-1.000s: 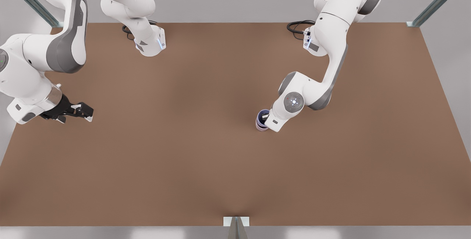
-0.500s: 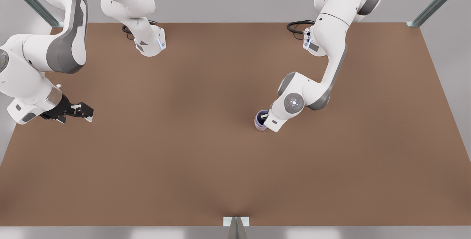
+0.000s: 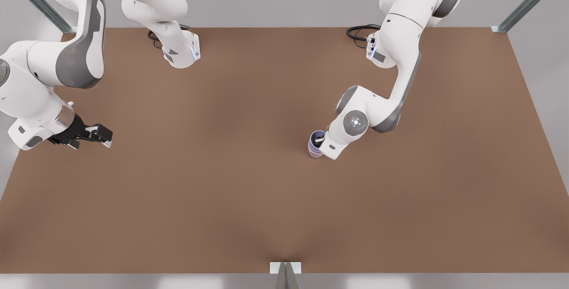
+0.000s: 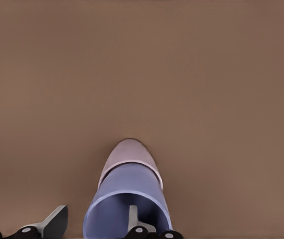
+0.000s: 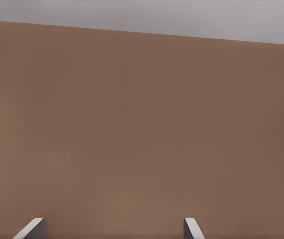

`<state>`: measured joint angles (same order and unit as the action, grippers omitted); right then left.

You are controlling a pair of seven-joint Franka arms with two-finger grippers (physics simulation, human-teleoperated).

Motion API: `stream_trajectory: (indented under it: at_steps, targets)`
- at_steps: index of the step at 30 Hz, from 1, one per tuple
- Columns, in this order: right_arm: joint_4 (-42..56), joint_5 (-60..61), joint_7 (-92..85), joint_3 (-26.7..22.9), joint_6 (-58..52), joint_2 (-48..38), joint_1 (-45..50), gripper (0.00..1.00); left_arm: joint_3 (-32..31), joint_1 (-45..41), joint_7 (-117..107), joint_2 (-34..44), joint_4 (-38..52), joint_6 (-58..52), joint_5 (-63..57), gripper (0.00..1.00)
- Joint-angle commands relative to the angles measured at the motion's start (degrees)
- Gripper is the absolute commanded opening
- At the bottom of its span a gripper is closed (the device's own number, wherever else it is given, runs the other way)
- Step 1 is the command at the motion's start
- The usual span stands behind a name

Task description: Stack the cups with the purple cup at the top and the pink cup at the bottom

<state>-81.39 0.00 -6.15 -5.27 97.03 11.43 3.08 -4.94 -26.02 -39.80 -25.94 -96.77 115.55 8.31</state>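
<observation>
1. Straddling the wall of the purple cup (image 4: 127, 199), the left gripper (image 4: 94, 219) has one finger (image 4: 132, 216) down inside the mouth and the other (image 4: 55, 221) outside with a clear gap to the wall, so the jaws stand parted and I judge they have let go of the cup (though the inner finger's contact I cannot tell).
2. Against a second ago, the purple cup's rim sits a touch higher in the front view.
3. Nested under it, the pink cup (image 4: 129, 157) shows as a band beyond the purple one in the left wrist view; in the front view a sliver of pink (image 3: 315, 155) peeks out at the base, right of centre on the counter (image 3: 222, 191).
4. That puts pink at the bottom and purple on top, so the stacking looks done; what is left, by my reading, is a straight lift out so the inner finger does not drag the cup.
5. Waiting well apart at the front view's left, the right gripper (image 3: 101, 137) hangs over bare counter, jaws spread wide and holding nothing.
</observation>
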Motion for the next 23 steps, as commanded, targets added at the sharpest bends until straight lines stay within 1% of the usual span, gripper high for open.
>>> stream_trajectory:
  at_steps: [1,5,7,9,10,11,13,14,15,16,17,18,19,21,23]
  targets:
    - [0.00,0.00,0.00,0.00,0.00,0.00,0.00,1.00,0.02,0.00,-0.02,0.10,0.00,0.02,-0.58,1.00]
    - [0.09,0.00,0.00,0.00,0.00,0.00,0.00,1.00,0.19,0.00,-0.28,0.28,1.84,-2.00,-0.67,1.00]
    - [0.00,0.00,0.00,0.00,0.00,0.00,0.00,1.00,0.54,0.00,-0.28,0.28,6.59,-8.76,-2.69,1.00]
    - [0.00,0.00,0.00,0.00,0.00,0.00,0.00,1.00,0.81,0.09,-0.19,0.36,9.66,-12.89,-4.27,1.00]
    - [0.00,0.00,0.00,0.00,0.00,0.00,0.00,1.00,1.86,0.27,0.25,0.80,12.56,-16.41,-5.15,1.00]
    - [0.00,0.00,0.00,0.00,0.00,0.00,0.00,1.00,3.00,0.27,3.31,1.15,14.41,-18.17,-6.81,1.00]
    - [0.09,0.00,0.00,0.00,0.00,0.00,0.00,1.00,10.56,0.27,19.39,3.70,16.08,-22.91,-7.17,1.00]
    - [0.09,0.00,0.00,0.00,0.00,0.00,0.00,1.00,13.37,0.18,24.76,5.28,16.08,-24.58,-7.26,1.00]
    - [0.09,0.00,0.00,0.00,0.00,0.00,0.00,1.00,15.40,0.27,28.63,7.13,16.08,-25.55,-7.34,1.00]
    - [0.09,0.00,0.00,0.00,0.00,0.00,0.00,1.00,16.01,0.53,29.87,8.53,16.35,-26.43,-8.66,1.00]
    - [0.09,0.00,0.00,0.00,0.00,0.00,0.00,1.00,13.21,4.47,30.13,10.47,16.00,-26.52,-11.30,1.00]
    - [0.09,0.00,0.00,0.00,0.00,0.00,0.00,1.00,5.83,11.33,30.39,12.05,16.00,-26.35,-14.11,1.00]
    - [0.09,0.00,0.00,0.00,0.00,0.00,0.00,1.00,2.30,14.85,30.83,12.93,15.91,-25.91,-17.01,1.00]
    - [0.09,0.00,0.00,0.00,0.00,0.00,0.00,1.00,1.86,16.70,31.71,14.51,15.82,-25.47,-17.19,1.00]
    - [0.00,0.00,0.00,0.00,0.00,0.00,0.00,1.00,1.95,16.61,31.71,15.13,15.73,-25.55,-17.63,1.00]
